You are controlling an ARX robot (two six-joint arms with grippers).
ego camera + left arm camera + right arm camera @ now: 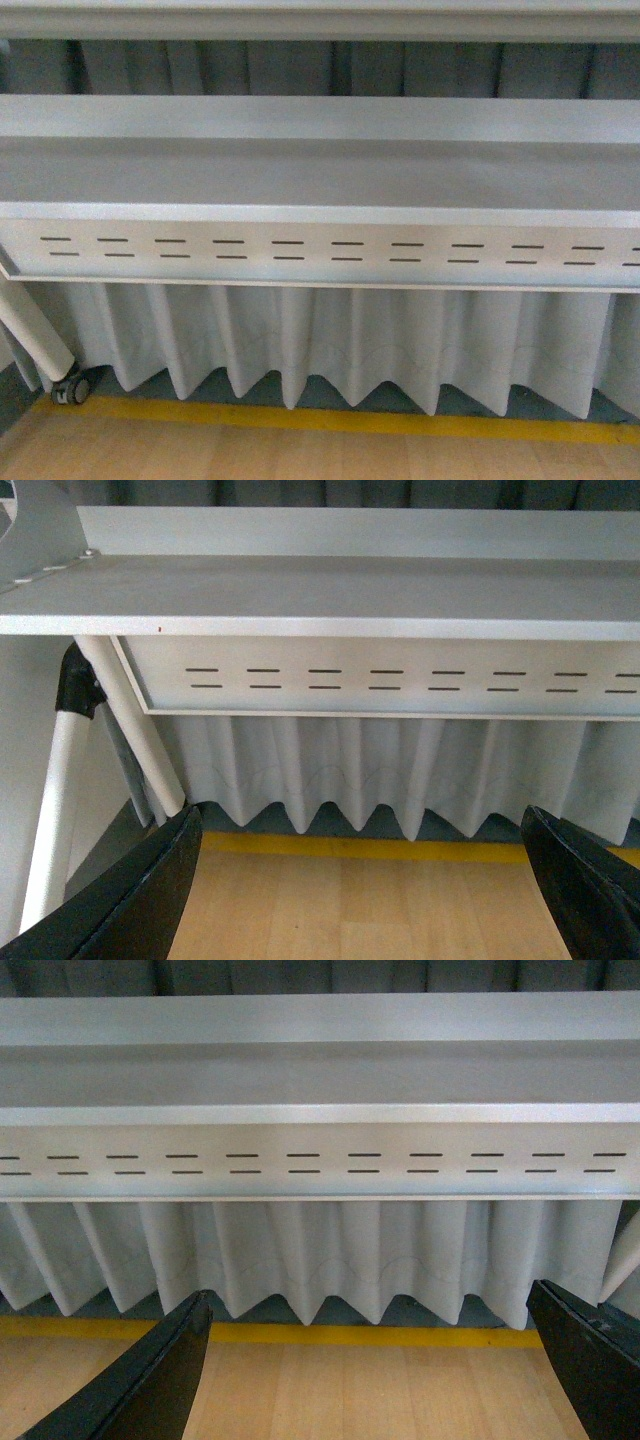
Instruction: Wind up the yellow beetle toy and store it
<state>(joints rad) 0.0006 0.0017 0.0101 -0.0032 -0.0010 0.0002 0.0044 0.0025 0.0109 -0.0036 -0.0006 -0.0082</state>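
Jaws wide apart and empty on left gripper (360, 880) and right gripper (370, 1360), slotted grey shelf (320, 170) at 12 o'clock

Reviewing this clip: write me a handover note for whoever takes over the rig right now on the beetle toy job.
Left tool: open, empty. Right tool: open, empty.
Yellow beetle toy: not in any view. All cameras face the grey table from low down, showing its slotted front panel, the curtain beneath and the wooden floor.
Done: nothing that shows.
Left: find the toy, wind it up, store it. The storage place is not in view either.
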